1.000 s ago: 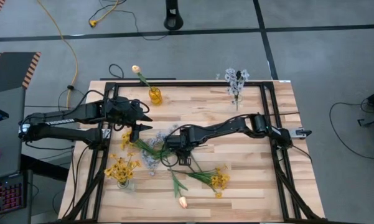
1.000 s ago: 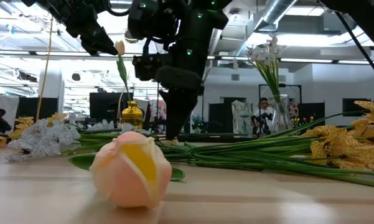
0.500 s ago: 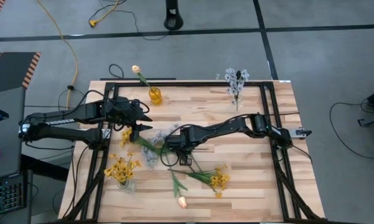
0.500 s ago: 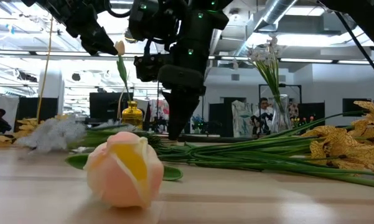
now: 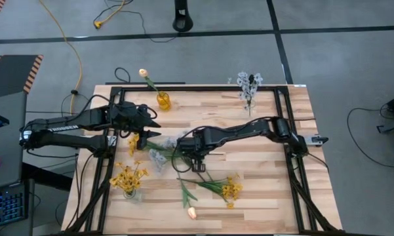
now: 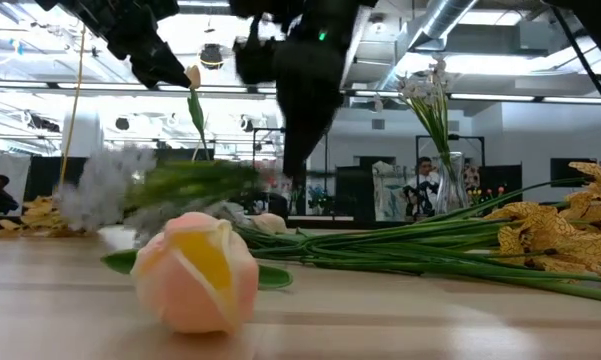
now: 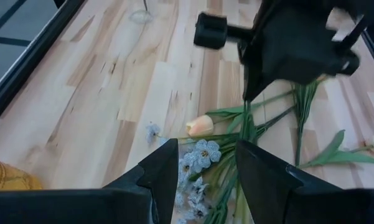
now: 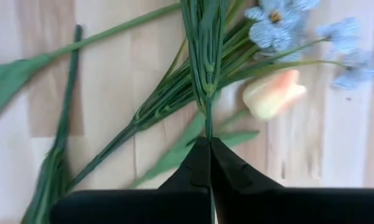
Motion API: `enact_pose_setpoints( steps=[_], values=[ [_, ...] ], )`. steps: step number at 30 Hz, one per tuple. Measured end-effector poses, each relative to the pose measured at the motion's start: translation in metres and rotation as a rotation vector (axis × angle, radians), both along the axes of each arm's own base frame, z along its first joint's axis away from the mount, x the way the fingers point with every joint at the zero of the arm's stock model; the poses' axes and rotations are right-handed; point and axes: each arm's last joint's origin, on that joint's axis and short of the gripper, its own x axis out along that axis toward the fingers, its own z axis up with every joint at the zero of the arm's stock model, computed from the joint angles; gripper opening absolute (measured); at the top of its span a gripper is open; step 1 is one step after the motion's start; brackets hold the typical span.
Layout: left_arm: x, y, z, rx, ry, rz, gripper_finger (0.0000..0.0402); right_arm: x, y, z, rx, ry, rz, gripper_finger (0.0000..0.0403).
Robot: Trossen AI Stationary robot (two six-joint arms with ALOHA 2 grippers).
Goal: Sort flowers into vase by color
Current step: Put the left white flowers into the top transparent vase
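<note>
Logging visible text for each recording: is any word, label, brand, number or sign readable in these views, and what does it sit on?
None can be read.
Pale lettering runs along the dark left arm in the high view, too small to read.
The wooden table, the amber glass vase and the artificial flowers carry no visible text.

Blue-white spray (image 6: 110, 190) left of the right gripper (image 8: 210, 149) smeared by motion in the low view, yellow blossoms (image 6: 570, 235) far right cut by the edge, stem tip hidden between closed fingers
</note>
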Motion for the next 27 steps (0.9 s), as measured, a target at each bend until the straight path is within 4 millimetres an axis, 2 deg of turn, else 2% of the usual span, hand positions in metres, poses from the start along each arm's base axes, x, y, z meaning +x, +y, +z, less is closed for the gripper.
enact_pose_setpoints(
  steps=[11, 18, 27],
  values=[
    [0.001, 0.0, 0.002, 0.007, -0.027, 0.0, 0.0146, -0.045, -0.005, 0.073, 0.004, -0.03, 0.0, 0.0022],
    [0.001, 0.0, 0.002, 0.007, -0.027, 0.001, 0.0146, -0.075, -0.009, 0.121, 0.002, -0.151, -0.004, 0.0023],
    [0.001, 0.0, 0.002, 0.009, -0.027, 0.003, 0.0146, -0.106, -0.014, 0.152, -0.066, -0.199, -0.032, 0.0023]
  ],
)
